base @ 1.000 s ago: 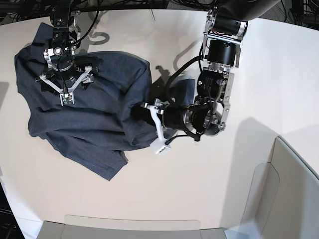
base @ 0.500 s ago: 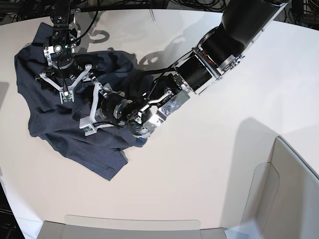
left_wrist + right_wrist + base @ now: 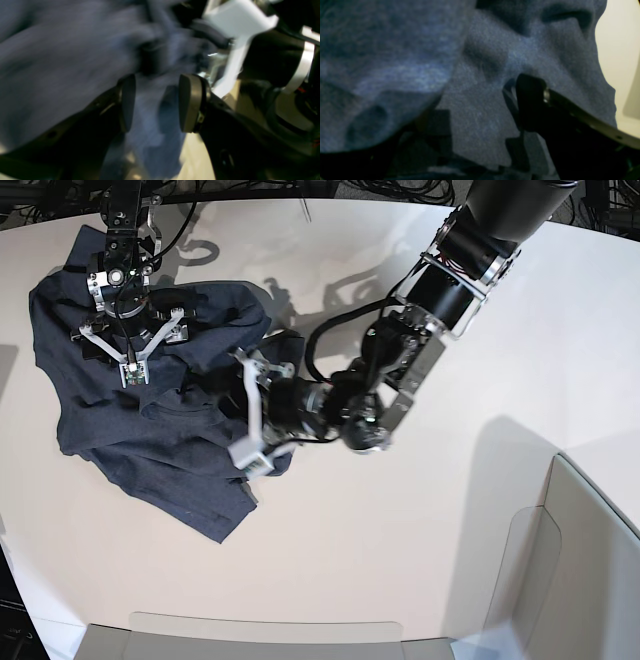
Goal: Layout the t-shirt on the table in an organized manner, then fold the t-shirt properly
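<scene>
T-shirt [image 3: 160, 430]: crumpled heap at the table's [image 3: 420, 560] far-left end.
Left gripper [image 3: 155, 102]: jaws parted, cloth between, none clamped.
Right gripper [image 3: 130, 345]: spread wide on shirt, gripping nothing.
Progress: layout unfinished; folding remains.

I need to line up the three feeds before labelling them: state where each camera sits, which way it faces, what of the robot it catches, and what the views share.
Base: overhead, looking down on the table; both arms show, the right claw and the left claw over the t-shirt.
Left wrist: on the left arm, looking along the left claw, its pads parted over blurred cloth.
Right wrist: on the right arm, close to the t-shirt; one dark finger shows.
Shared: all three see the t-shirt; base and left wrist both see the left claw.
</scene>
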### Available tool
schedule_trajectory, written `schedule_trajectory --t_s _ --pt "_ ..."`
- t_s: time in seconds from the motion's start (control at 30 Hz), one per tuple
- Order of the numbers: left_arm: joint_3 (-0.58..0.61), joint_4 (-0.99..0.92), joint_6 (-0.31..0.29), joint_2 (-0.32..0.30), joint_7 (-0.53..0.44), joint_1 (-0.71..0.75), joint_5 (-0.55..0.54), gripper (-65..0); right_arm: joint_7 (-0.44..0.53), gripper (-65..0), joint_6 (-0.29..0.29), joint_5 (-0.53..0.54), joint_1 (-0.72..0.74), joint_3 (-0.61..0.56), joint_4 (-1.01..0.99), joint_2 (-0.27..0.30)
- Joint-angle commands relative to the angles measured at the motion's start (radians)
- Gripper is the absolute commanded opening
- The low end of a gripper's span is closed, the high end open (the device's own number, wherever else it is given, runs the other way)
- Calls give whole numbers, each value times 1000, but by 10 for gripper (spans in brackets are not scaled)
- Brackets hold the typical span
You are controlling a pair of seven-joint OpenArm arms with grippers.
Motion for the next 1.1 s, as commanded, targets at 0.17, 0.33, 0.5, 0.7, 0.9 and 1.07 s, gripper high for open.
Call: schedule_trajectory --t_s 0.17,0.33,0.5,0.7,0.9,1.07 --pt "-296 155 -7 -93 50 170 -19 -374 -21 -130 5 -13 -16 0 5 5" --pt "-292 152 -7 -142 2 290 -19 -373 -21 -130 5 -13 -20 0 5 5" --pt "-292 150 -7 -139 -23 342 -17 -373 -21 -130 5 -13 -22 0 5 5" --pt "-292 144 -7 -117 -21 346 -17 -373 -21 -130 5 -13 -36 0 5 5" --pt "-292 81 -7 -77 -24 340 -17 -373 -21 -130 5 -13 -43 0 5 5" --pt "-293 70 -7 -63 -24 340 -17 -373 -21 -130 5 -13 -49 0 5 5"
